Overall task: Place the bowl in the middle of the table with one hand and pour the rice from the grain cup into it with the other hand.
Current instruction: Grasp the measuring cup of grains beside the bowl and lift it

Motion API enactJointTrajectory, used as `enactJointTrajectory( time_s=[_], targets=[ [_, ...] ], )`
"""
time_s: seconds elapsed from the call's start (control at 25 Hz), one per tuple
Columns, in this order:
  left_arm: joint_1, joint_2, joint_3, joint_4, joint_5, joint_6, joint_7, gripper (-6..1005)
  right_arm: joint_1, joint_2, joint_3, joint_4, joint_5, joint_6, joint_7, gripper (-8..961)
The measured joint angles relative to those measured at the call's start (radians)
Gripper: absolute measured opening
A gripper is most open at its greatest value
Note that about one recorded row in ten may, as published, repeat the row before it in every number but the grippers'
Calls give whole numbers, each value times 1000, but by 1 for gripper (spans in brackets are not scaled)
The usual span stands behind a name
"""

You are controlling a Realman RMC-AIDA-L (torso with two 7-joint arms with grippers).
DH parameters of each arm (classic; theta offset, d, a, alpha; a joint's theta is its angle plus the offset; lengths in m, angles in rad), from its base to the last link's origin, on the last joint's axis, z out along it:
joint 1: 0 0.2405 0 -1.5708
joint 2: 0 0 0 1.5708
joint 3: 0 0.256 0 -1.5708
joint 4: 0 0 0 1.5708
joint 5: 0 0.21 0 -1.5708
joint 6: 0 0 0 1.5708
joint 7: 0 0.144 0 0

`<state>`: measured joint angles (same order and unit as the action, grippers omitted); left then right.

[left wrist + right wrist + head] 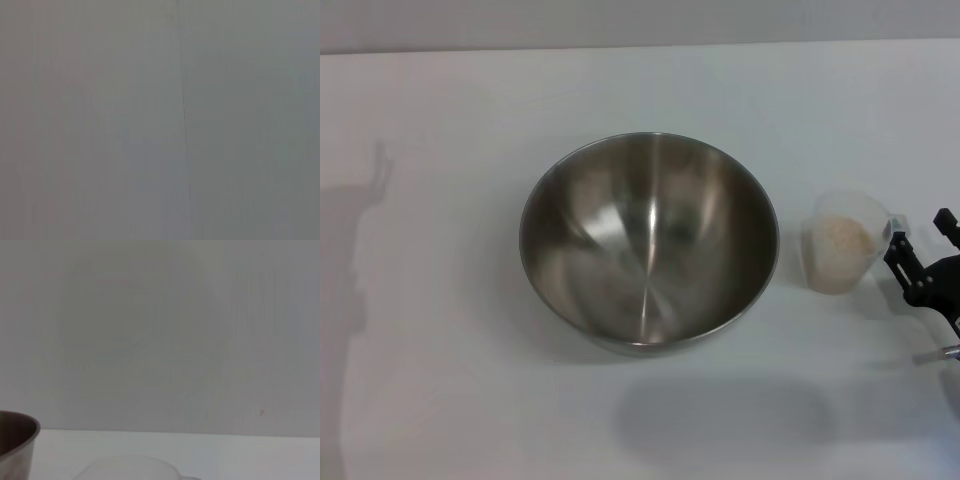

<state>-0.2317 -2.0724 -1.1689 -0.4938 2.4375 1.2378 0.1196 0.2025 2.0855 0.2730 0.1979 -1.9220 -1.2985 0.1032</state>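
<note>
A large round stainless-steel bowl [650, 243] with a shiny brushed interior stands upright near the middle of the plain white bench [450, 400]. Its inside holds no grains. To the robot's right of it, near but not touching, stands a small translucent clear plastic grain cup [844, 243], upright, with a pale beige mass of rice [842, 240] inside.

The right tool [920, 255], black and angular, shows at the right edge of the head view, just beside the cup on the side away from the bowl. Its fingers [897, 250] are spread apart, released, with one fingertip close to the cup's wall; whether it touches the plastic cannot be told.

In the right wrist view the bowl's rim [17, 427] shows at one edge, the cup's rim [127, 467] appears as a faint pale curve close to the camera, and a plain grey wall [160, 330] rises behind the bench.

The left tool is out of sight in every view; the left wrist view shows only a flat grey surface [100, 120] with a thin seam.
</note>
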Motion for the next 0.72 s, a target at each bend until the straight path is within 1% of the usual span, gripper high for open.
enactJointTrajectory(
  time_s=[0.12, 0.56, 0.72],
  targets=[
    [0, 0, 0, 0, 0, 0, 0, 829, 0, 0, 1, 0, 0, 0, -1, 630],
    [0, 0, 2, 0, 0, 0, -9, 829, 6, 0, 2, 0, 0, -1, -2, 453],
    [0, 0, 2, 1, 0, 0, -9, 829, 7, 0, 2, 0, -1, -1, -3, 454]
  ],
)
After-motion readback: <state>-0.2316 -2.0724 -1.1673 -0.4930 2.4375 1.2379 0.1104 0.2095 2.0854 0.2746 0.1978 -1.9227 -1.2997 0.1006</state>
